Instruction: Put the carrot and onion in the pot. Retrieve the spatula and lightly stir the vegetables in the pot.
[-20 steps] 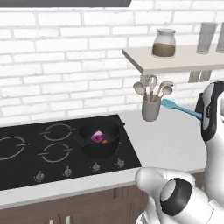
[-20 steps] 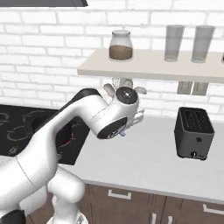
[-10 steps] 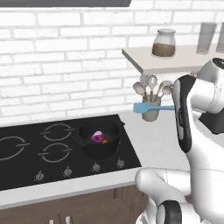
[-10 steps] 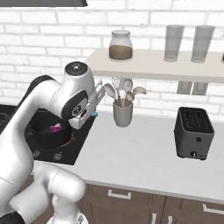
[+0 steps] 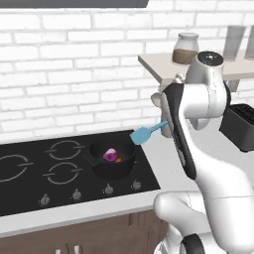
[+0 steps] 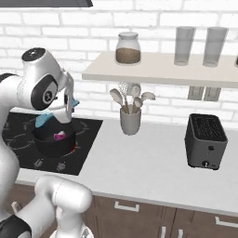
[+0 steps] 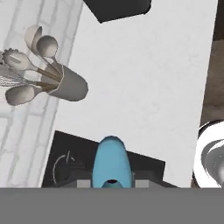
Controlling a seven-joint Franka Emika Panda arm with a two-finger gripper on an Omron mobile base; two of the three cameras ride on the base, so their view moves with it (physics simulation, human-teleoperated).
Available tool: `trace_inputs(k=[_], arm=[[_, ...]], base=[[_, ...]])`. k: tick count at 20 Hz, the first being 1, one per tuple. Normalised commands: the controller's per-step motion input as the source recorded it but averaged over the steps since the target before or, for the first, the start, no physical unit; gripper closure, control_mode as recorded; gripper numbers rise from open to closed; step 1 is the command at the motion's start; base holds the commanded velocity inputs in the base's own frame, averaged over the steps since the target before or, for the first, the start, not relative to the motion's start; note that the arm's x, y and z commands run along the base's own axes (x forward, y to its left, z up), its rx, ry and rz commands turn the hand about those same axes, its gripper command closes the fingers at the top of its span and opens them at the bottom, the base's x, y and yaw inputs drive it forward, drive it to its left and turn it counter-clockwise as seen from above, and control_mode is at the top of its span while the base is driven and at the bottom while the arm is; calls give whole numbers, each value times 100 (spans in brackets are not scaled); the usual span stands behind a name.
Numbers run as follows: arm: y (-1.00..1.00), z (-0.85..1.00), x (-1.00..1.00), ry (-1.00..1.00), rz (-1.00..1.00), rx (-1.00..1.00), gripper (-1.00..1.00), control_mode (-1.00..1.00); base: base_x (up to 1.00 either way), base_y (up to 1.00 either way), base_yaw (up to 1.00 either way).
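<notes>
The spatula (image 5: 147,133) is being carried by its handle, with the flat blue blade pointing outward toward the hob; the gripper (image 5: 167,128) is pinching the handle end, its jaws held well apart by the wide handle. In the left base view the blade is hanging just above and to the right of the pot (image 5: 112,161), near its rim, and contact between the two cannot be told. In the hand view the handle's end is projecting forward from between the finger tips.

The pot is standing on a right-hand burner of the black cooktop (image 5: 30,178). The onion (image 5: 110,155) and the carrot (image 5: 118,160) are lying inside it, side by side, the carrot to the right of the onion. The loading part of the task is therefore judged complete, and the step in hand is the bringing of the blade into the pot for stirring.

For this step to be done well, the following is being advised:

- The blade is being lowered inside the rim, not onto it, so that the pot is not tipped or pushed off its burner
- The tip is being kept beside the vegetables rather than on top of them
- The stirring stroke is being kept small and slow, since the pot is shallow and either piece could be flicked over the wall
- The grip is being held firm, as the handle is likely to pivot between the pads under side load
</notes>
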Motion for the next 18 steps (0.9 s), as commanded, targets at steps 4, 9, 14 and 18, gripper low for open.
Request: trace_inputs(k=[4,9,14,18], arm=[[97,1,9,-13,47,-42,100,-100],[77,2,36,-30,38,-38,100,-100],[46,5,62,-33,32,-29,100,-100],[46,0,74,-9,32,-37,100,-100]], base=[[0,0,0],[0,0,0],[0,0,0],[0,0,0]])
